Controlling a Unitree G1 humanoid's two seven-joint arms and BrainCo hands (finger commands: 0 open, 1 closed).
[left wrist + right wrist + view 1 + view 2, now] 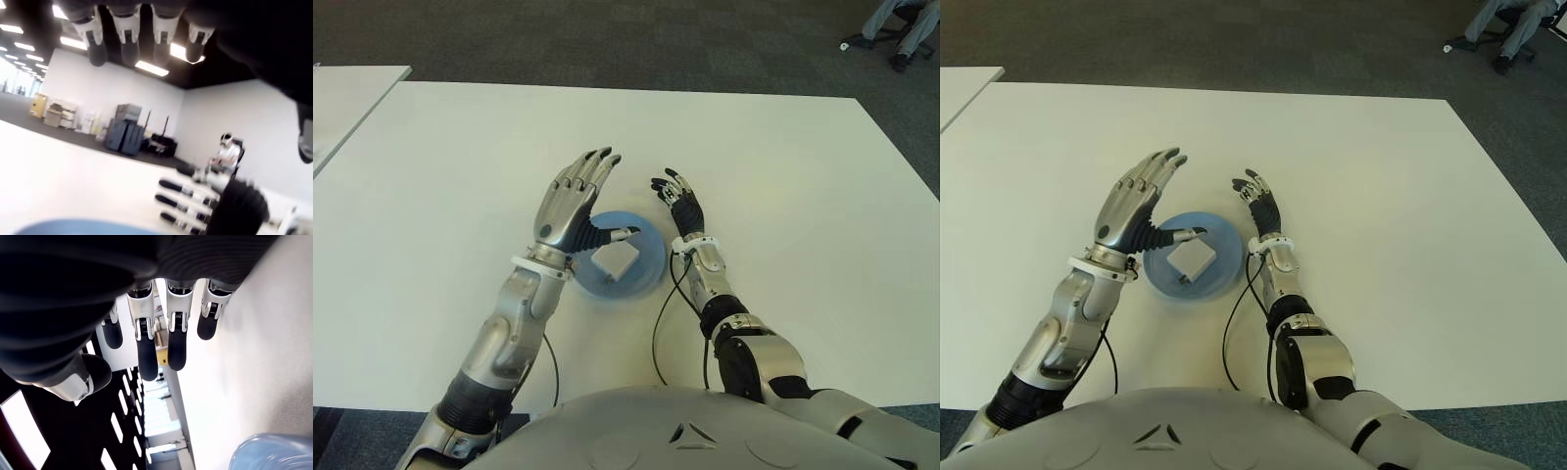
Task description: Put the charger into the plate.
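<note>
A white square charger [615, 260] lies inside the round blue plate [650, 262] near the table's front middle. My left hand [576, 199] is raised over the plate's left edge, fingers [128, 36] stretched out and holding nothing, thumb reaching over the plate. My right hand [678, 203] shows just right of the plate, fingers [146, 350] extended and empty. A blue rim of the plate [274, 453] appears in the right wrist view.
The white table [783, 186] spreads wide on all sides. Black cables [658, 333] run from the wrists toward the front edge. A second white table [347, 93] stands at the far left. A seated person [901, 24] is at the far right on the carpet.
</note>
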